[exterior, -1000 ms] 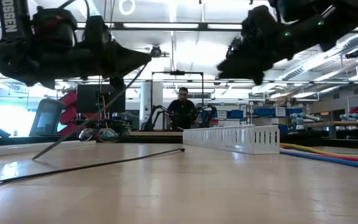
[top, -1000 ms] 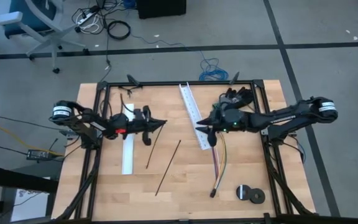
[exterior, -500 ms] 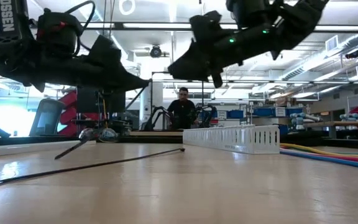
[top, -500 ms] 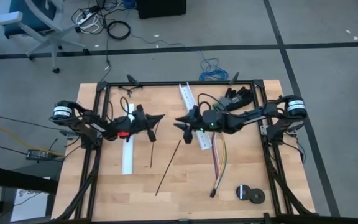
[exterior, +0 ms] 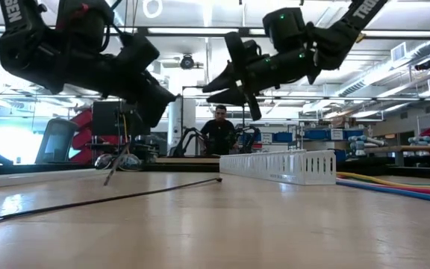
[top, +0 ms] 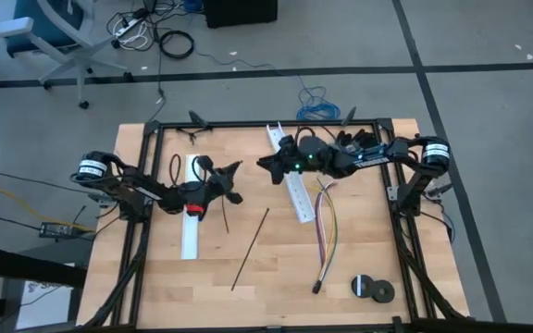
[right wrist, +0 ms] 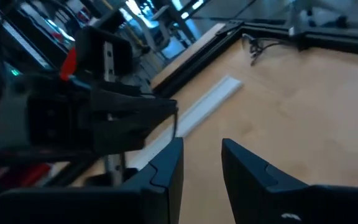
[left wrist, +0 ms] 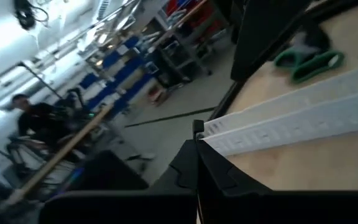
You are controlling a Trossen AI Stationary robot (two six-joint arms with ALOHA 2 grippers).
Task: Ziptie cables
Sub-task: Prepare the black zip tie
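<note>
My left gripper (top: 237, 169) hovers over the table's left half, shut on a thin black ziptie (top: 224, 215) that slants down to the wood. My right gripper (top: 263, 166) is open and faces it from the right, fingertip to fingertip, a short gap apart; in the right wrist view (right wrist: 201, 152) the left gripper shows to the left of its fingers. A second ziptie (top: 250, 250) lies flat on the table. The cables (top: 325, 231), yellow, purple and pinkish, lie on the right half, dark end nearest the near edge. My left gripper pinches the ziptie at its upper end (exterior: 131, 125); the gripper body hides the exact spot. The strip hangs steeply below the fingers, and its lower tip (exterior: 105, 183) rests on the table.
A white slotted channel (top: 291, 176) runs from the far edge toward the middle, below my right gripper. A plain white strip (top: 191, 222) lies under the left arm. Black tape rolls (top: 371, 289) sit near the right near corner. A person (exterior: 220, 128) stands beyond the table.
My right gripper has swung from above the cables toward the table's left and far edge, stopping opposite the left gripper. My left gripper has edged toward the far edge and tipped, so the ziptie hangs steeper, its lower tip drawn closer under the gripper.
</note>
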